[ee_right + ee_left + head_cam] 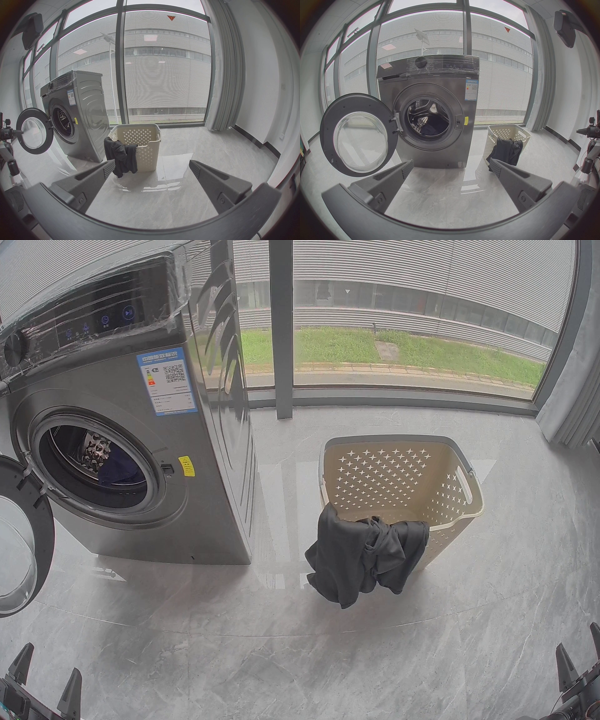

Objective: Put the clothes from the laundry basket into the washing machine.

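A grey front-loading washing machine stands at the left with its round door swung open; dark clothes lie inside the drum. A cream laundry basket sits on the floor to its right, and a black garment hangs over the basket's near rim, partly outside. My left gripper is low at the near left, open and holding nothing. My right gripper is low at the near right, open too. In the wrist views, the left gripper faces the machine and the right gripper faces the basket.
Grey marble floor lies open between the grippers and both objects. A large window with a grey pillar runs behind, and a curtain hangs at the far right. The open door juts out toward my left arm.
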`<state>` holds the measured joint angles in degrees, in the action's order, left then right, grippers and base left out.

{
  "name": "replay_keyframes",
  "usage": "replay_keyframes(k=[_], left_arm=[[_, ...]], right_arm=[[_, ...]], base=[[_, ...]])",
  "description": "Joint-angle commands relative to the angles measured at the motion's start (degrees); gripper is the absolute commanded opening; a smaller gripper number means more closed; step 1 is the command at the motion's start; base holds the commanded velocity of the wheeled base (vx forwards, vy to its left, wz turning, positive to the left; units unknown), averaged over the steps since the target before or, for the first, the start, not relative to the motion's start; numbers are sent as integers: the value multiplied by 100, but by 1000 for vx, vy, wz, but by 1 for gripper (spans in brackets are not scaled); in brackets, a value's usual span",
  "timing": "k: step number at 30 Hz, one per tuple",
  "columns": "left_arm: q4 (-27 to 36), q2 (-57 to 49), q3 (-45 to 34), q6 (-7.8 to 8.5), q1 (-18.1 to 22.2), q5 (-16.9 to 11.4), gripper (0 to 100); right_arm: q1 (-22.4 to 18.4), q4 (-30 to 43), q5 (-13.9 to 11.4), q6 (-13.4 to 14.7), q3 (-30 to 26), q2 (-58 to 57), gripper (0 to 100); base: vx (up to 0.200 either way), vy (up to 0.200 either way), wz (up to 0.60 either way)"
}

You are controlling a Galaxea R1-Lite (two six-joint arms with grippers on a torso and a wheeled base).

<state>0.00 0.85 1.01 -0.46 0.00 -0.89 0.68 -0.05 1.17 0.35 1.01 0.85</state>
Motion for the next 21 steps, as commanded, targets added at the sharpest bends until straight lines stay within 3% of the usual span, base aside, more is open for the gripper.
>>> replay_keyframes(k=[1, 5, 9, 10, 12, 15, 21], left_arm=[[-9, -85, -101, -6, 0, -8, 100], [0, -85, -101, 2, 0, 1, 100], [0, -85, -101, 11, 0, -8, 100], [0, -85, -101, 11, 0, -8, 100], [0, -85, -101, 11, 0, -8, 100], [0, -85, -101, 2, 0, -8, 100], [0, -85, -101, -6, 0, -8, 100]], right_arm=[[2, -4, 6, 17, -101, -85, 100], [-7, -48, -12, -27, -31, -85, 100], [55, 31, -64, -9, 1129, 372, 100], [55, 31, -64, -9, 1129, 372, 100], [231, 189, -249, 17, 1560, 1470, 100], [459, 172, -398, 132, 1648, 2428, 100], [1233, -909, -513, 167, 1736, 4819, 100]], base=[[0, -200, 0], [0, -150, 0], [0, 0, 0], [0, 0, 0], [0, 0, 0], [0, 0, 0], [0, 0, 0]])
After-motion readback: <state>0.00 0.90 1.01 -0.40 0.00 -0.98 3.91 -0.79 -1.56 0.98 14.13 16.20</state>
